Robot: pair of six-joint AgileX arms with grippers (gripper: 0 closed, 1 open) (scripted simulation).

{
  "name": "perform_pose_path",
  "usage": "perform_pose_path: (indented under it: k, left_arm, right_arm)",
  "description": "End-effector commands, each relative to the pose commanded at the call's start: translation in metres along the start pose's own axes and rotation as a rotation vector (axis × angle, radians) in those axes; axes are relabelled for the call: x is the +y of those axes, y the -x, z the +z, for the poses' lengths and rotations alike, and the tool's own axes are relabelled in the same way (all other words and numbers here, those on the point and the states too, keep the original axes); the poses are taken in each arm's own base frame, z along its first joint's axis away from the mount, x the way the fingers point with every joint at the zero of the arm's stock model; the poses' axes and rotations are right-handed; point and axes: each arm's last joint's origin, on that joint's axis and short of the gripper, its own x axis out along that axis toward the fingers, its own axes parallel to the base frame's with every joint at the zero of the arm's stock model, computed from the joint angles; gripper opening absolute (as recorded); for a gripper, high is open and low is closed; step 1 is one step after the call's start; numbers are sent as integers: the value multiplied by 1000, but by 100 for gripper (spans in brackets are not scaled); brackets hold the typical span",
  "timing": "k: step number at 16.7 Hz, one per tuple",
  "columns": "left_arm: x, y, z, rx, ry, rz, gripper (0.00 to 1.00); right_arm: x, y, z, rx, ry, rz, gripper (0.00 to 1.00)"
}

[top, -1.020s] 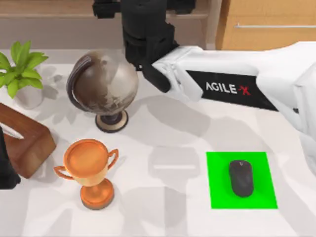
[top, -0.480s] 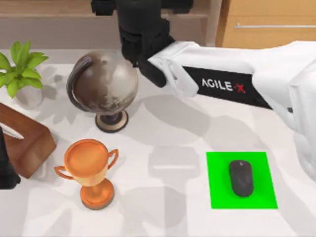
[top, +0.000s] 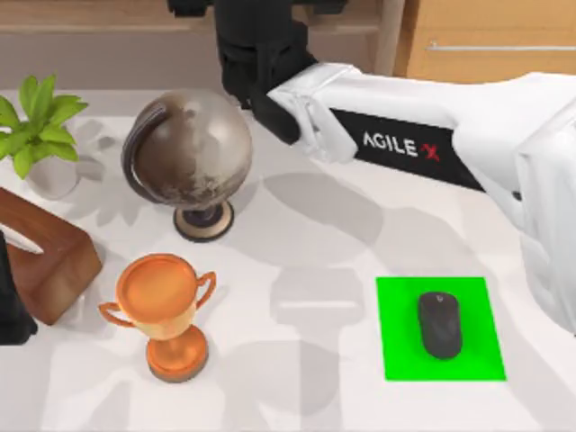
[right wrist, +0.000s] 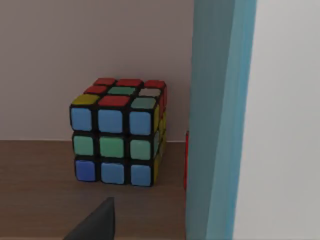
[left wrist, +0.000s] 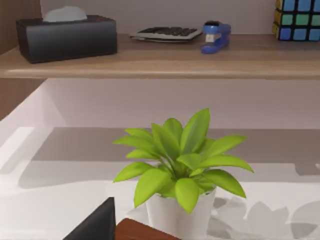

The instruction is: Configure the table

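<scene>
Top view first: you see the table (top: 297, 234), the broad white marbled surface under everything, carrying 1 globe (top: 189, 153) on its stand at the far left-centre, 1 copper trophy (top: 162, 306) nearer to you, 1 potted plant (top: 36, 130) at the far left edge, 1 wooden block (top: 45, 252) near the left edge, and 1 green mat (top: 441, 328) at the near right with 1 black mouse (top: 439, 324) lying on it. The mouse sits inside the mat's borders, which reads as an item already in its proper place. The right arm (top: 423, 153) stretches from the right side across to the far edge, its dark wrist passing just right of the globe toward the shelf behind the table; you would judge it is reaching for something stored there. Its jaws are hidden here, so you cannot tell their state. The left arm sits parked at the near left edge.

Left wrist view: the plant stands close in front, and behind it a shelf (left wrist: 160, 62) holds 1 tissue box (left wrist: 65, 37), 1 keyboard (left wrist: 165, 32), 1 blue stapler (left wrist: 215, 36) and 1 colour cube (left wrist: 297, 20). Jaw state cannot be told.

Right wrist view: the colour cube rests on the wooden shelf, just beside a pale blue upright panel (right wrist: 220, 120). A single dark fingertip (right wrist: 95, 222) shows low in front, aimed toward the cube.
</scene>
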Motion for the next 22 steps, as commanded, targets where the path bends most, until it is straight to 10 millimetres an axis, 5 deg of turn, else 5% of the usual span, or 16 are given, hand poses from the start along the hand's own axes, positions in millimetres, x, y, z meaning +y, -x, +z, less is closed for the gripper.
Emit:
perform_pose_path:
  k: [1, 14, 22]
  left_arm:
    - [0, 0, 0, 0, 0, 0, 100]
    - [0, 0, 0, 0, 0, 0, 100]
    - [0, 0, 0, 0, 0, 0, 100]
  right_arm:
    - [0, 0, 0, 0, 0, 0, 100]
    - [0, 0, 0, 0, 0, 0, 2]
    - [0, 0, 0, 0, 0, 0, 0]
